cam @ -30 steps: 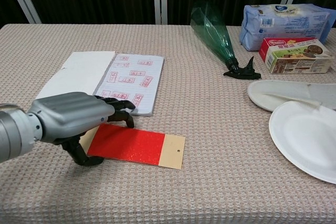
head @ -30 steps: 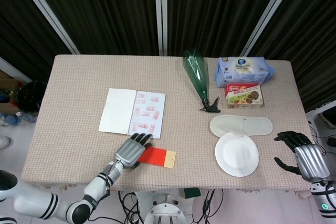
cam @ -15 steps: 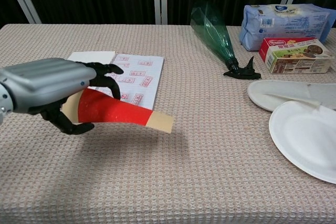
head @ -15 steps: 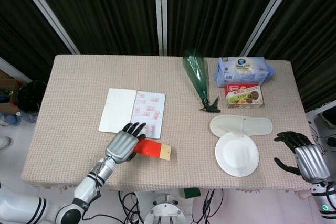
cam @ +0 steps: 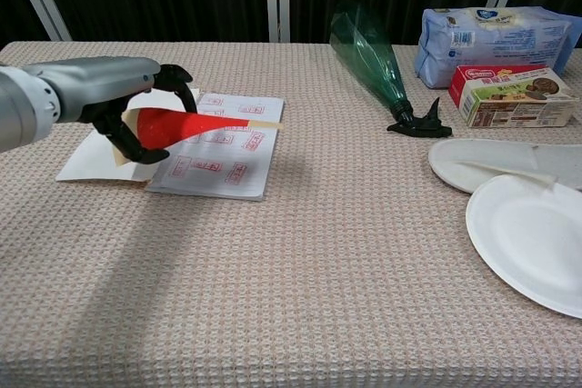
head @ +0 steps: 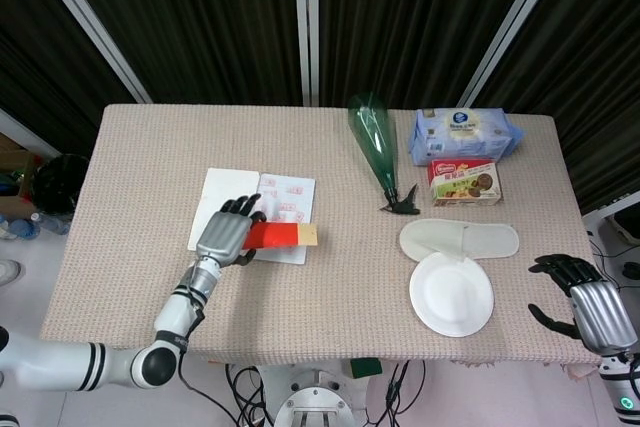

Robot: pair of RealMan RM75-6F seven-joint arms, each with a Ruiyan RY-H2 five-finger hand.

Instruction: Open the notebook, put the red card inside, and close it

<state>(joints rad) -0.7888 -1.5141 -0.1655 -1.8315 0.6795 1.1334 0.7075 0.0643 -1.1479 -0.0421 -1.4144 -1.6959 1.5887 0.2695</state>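
While my left hand [head: 222, 238] pinches red card [cam: 195, 124] by one end above open notebook [cam: 218, 144], thin grip risks slip; card may overhang spine.

on my table [head: 150, 137] a green bottle [head: 374, 142] is lying beside a blue packet [head: 463, 135] and biscuit box [head: 465, 183]; a slipper [head: 460, 239] is touching the white plate [head: 451, 294].

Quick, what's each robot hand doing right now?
Left hand: holding the red card above the open notebook.
Right hand: open, holding nothing.
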